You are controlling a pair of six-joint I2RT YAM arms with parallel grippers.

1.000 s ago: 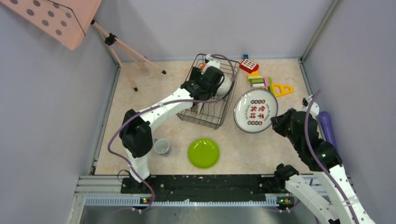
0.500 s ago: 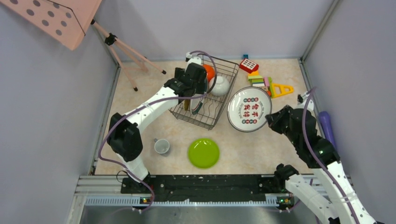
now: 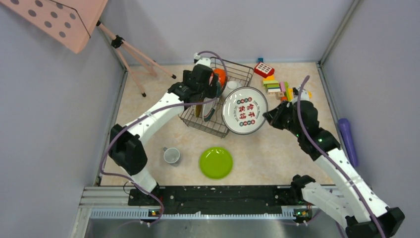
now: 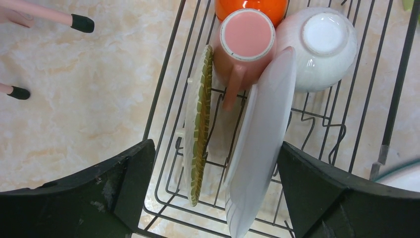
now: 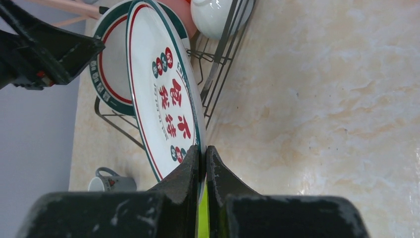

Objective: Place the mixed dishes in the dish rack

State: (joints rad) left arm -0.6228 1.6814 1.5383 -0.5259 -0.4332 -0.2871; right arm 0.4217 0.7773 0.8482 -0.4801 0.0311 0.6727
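Note:
My right gripper (image 3: pixel 271 116) (image 5: pixel 203 151) is shut on the rim of the white plate with a green-red rim (image 3: pixel 244 110) (image 5: pixel 166 99). It holds the plate tilted over the right side of the dish rack (image 3: pixel 198 121) (image 4: pixel 168 54). My left gripper (image 3: pixel 205 82) (image 4: pixel 213 198) is open and empty above the rack. Below it a green-and-yellow patterned dish and another white plate (image 4: pixel 262 139) stand on edge. The pink cup (image 4: pixel 245 39), orange bowl (image 3: pixel 220 77) and a whitish cup (image 4: pixel 322 39) sit at the rack's far end. The lime-green plate (image 3: pixel 216 162) and a handled whitish cup (image 3: pixel 171 155) lie on the table.
Colourful toy blocks (image 3: pixel 277 85) and a red block (image 3: pixel 264 69) lie at the back right. A purple object (image 3: pixel 346 134) lies by the right wall. The pink tripod stand (image 3: pixel 133 54) stands at the back left.
My right gripper has carried the rimmed plate left, from the table beside the rack to over the rack's right side. My left gripper has shifted slightly left over the rack.

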